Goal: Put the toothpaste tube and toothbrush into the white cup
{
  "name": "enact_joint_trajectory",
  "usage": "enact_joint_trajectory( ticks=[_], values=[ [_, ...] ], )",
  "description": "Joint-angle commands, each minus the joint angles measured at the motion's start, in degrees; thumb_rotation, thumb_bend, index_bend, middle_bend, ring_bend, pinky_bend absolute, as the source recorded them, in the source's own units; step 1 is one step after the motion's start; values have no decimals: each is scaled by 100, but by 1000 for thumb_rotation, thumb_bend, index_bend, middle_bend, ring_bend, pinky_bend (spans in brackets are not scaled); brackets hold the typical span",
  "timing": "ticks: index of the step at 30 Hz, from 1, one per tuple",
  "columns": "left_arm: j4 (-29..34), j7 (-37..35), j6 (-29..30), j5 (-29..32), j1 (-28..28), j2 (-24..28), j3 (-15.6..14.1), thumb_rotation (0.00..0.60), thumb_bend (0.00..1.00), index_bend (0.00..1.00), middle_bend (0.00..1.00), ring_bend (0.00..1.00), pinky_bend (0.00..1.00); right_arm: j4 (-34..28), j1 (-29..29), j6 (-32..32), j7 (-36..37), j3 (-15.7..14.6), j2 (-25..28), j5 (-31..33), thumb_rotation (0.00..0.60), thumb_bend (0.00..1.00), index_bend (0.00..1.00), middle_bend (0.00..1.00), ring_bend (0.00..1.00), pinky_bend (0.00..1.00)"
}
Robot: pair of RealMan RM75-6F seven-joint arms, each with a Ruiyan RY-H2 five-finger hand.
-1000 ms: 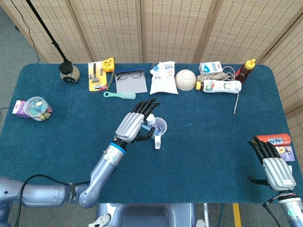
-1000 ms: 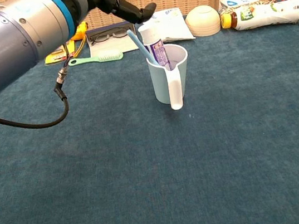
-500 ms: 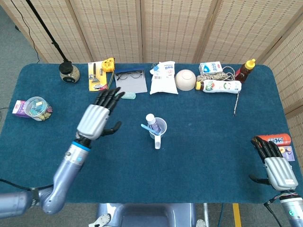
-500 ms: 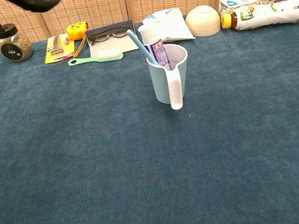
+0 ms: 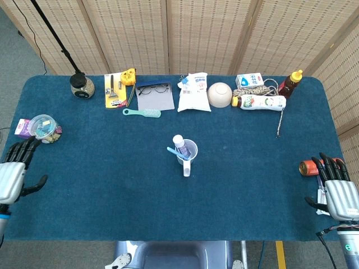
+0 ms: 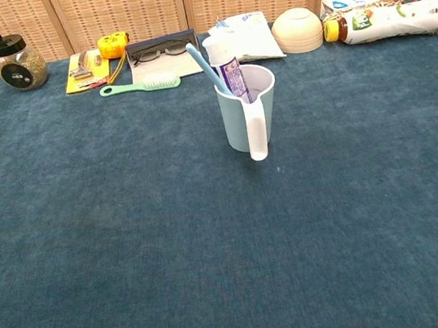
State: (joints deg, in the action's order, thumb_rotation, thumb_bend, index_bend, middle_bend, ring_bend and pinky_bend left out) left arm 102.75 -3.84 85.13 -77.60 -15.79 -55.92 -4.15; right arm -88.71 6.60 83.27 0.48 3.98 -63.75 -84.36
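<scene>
Your left hand (image 5: 11, 176) and right hand (image 5: 338, 192) both hang released, fingers spread, at opposite counter (image 5: 252, 185) edges; well apart between them, the toothpaste tube (image 6: 225, 64) and toothbrush (image 6: 206, 65) stand in the white cup (image 6: 248, 114).

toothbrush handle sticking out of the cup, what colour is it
Light blue. The toothbrush shows best in the chest view, leaning left out of the white cup.

Open table (image 5: 112, 168) surrounds the lone cup (image 5: 187, 152).
</scene>
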Motion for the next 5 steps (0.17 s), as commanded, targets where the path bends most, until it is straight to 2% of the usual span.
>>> enact_joint_trajectory(
  ticks=[1,5],
  values=[
    [-817,-927,516,-253,712,-157,-220,600,308,0,0,0,0,111,-26,176,-104,85,-128,-15,600,0,0,0,0,0],
    [-1191,-1076,766,-378,962,-309,-211,600,308,0,0,0,0,157,-36,228,-159,90,-181,-49,600,0,0,0,0,0]
  ],
)
